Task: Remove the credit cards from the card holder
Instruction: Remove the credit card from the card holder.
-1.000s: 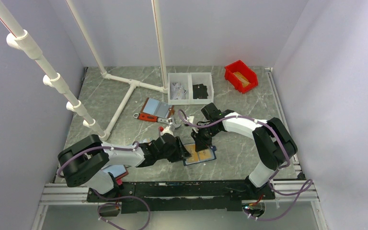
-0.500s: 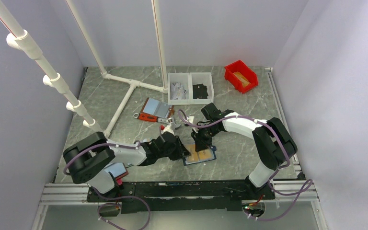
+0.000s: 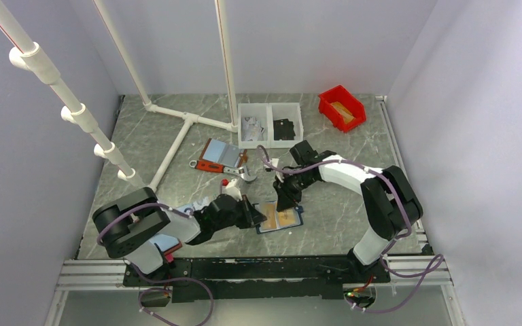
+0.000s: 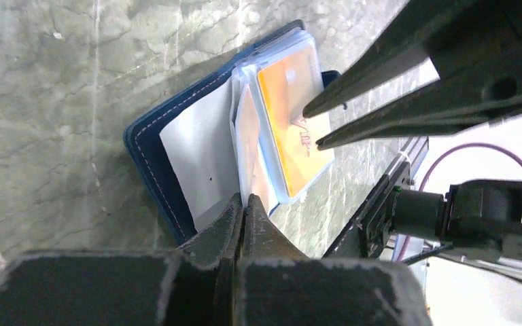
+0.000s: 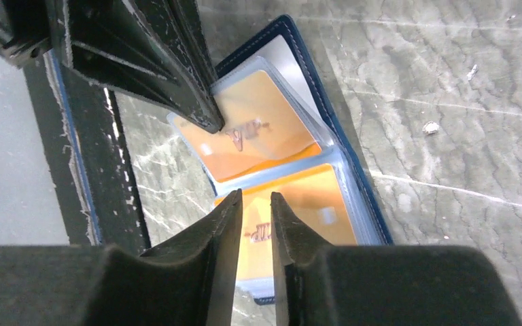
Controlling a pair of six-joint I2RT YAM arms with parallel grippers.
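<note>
Marble table (image 3: 340, 219): navy card holder (image 4: 144, 144) open, orange cards (image 5: 258, 129) inside

Left wrist view: near corner of navy blue bifold card holder (image 4: 146, 146) is hidden behind left gripper (image 4: 243, 202). Lettering on tan-orange credit cards (image 5: 258, 129) is blurred, unreadable. Right wrist view: holder's lower edge is hidden behind right gripper (image 5: 253, 204). Contents of red plastic bin (image 3: 326, 103) are too small to tell.

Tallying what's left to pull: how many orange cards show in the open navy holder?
2: one orange card at the left pincer's tip, another by the right pincer's tips. Others may be hidden behind them.
</note>
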